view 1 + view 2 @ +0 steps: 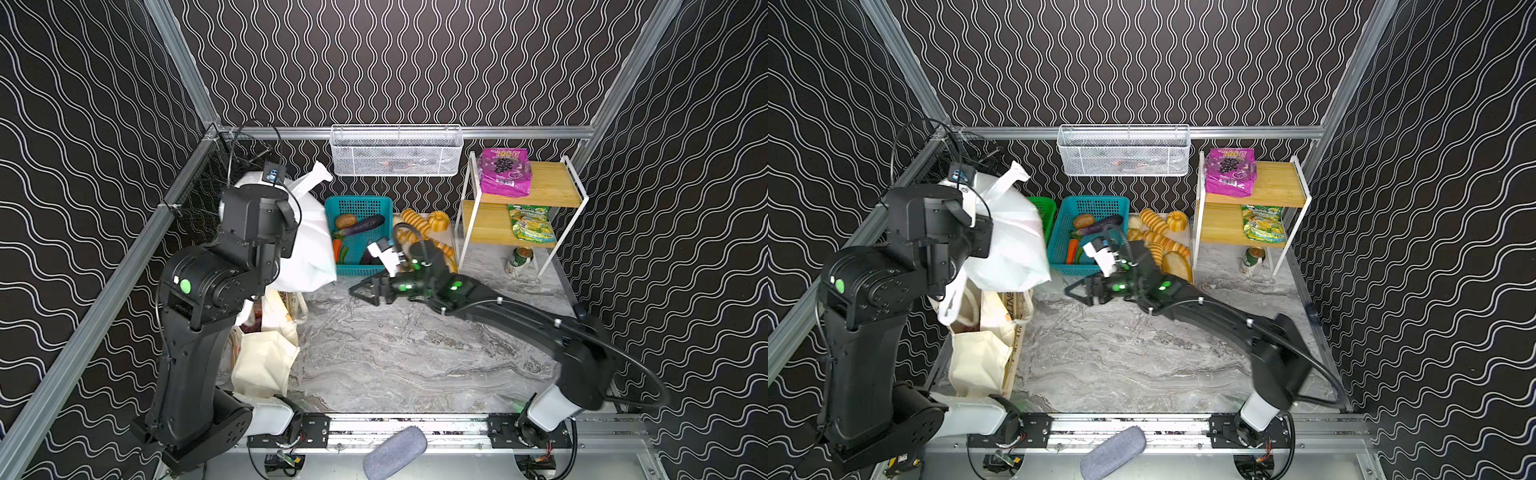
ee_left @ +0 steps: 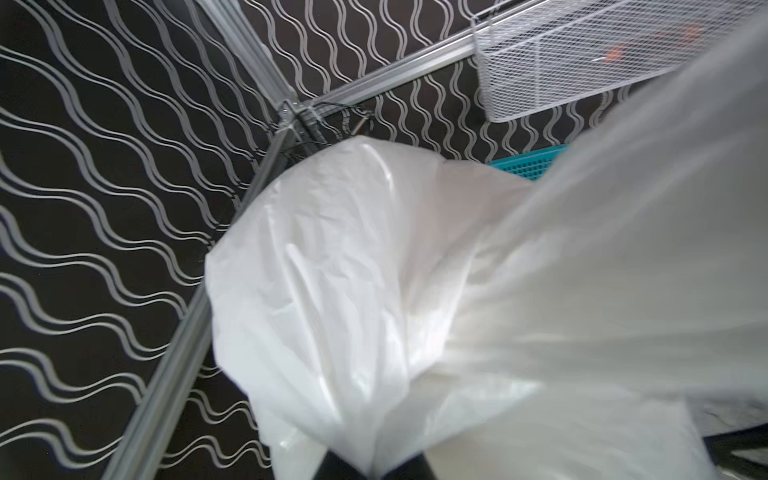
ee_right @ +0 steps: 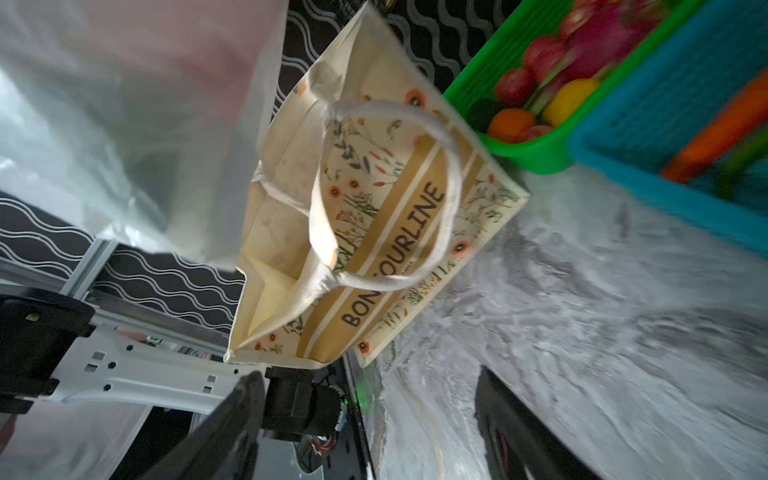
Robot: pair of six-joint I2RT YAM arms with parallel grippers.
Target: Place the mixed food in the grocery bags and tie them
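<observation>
The left hand point(image 2: 374, 470) is pinched shut on a gathered fold of the white plastic bag point(image 1: 309, 249), which hangs raised over the left rear of the tabletop point(image 1: 415, 357) with its mouth not spread. Food brought to it now would likely slide off the slack film, and so thin a pinch could slip or tear once weight goes in (a faint pink shows through the film, so it may already hold something). The right hand point(image 1: 371, 292) stands wide and empty, well above the tabletop just in front of the teal basket point(image 1: 358, 202), facing the bag and the canvas tote point(image 3: 374, 232) slumped below it. Reaching further left risks snagging the tote's loop handle point(image 3: 451, 187) or meeting the left arm. The purple grape-print packet point(image 1: 505, 172) lies on the top shelf of the wooden rack point(image 1: 552, 187), and toy vegetables sit in the teal basket. The bare middle and front of the tabletop give free room. Baskets, breads point(image 1: 419, 232) and the rack crowd the rear, and the frame rail point(image 1: 112, 291) hems in the left side.
</observation>
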